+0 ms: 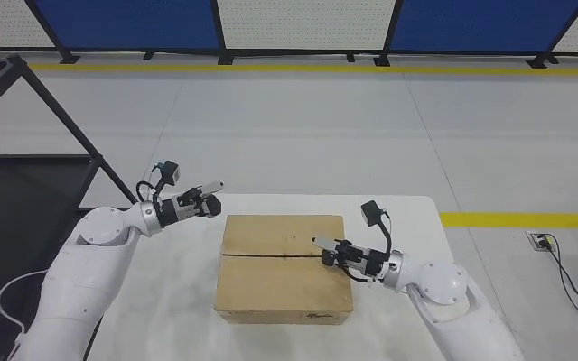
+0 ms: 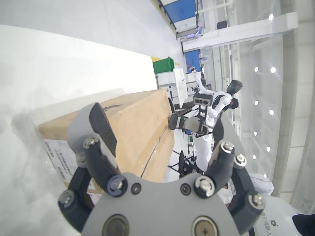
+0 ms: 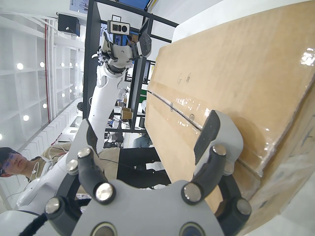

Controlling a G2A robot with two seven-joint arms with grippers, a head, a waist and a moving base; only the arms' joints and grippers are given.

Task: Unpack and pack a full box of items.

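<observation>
- While the left hand [image 1: 213, 190] hangs above the bench [image 1: 163, 298] at about 10 o'clock from the box [image 1: 271, 289], just off its far-left corner and apart from the cardboard, its fingers [image 2: 102, 124] stand spread wide with nothing between them.
- On the box's end wall facing 9 o'clock, a white printed label [image 2: 57, 155] sits near the corner closest to this hand.
- At the middle of the white bench the box stands flat, a brown cardboard carton with both top flaps folded down.
- Those flaps meet in a seam [image 1: 271, 255] running from 9 to 3 o'clock, and clear tape [image 3: 182, 104] shines along it.
- At the 3 o'clock end of that seam, over the box's right edge, the right hand [image 1: 323, 244] points toward 9 o'clock.
- Its jaws gape wide and grip nothing.
- One finger [image 3: 209, 133] lies low beside the seam, close against the top flap; whether it presses the cardboard cannot be told.
- Its partner stands up in the air, clear of the box.
</observation>
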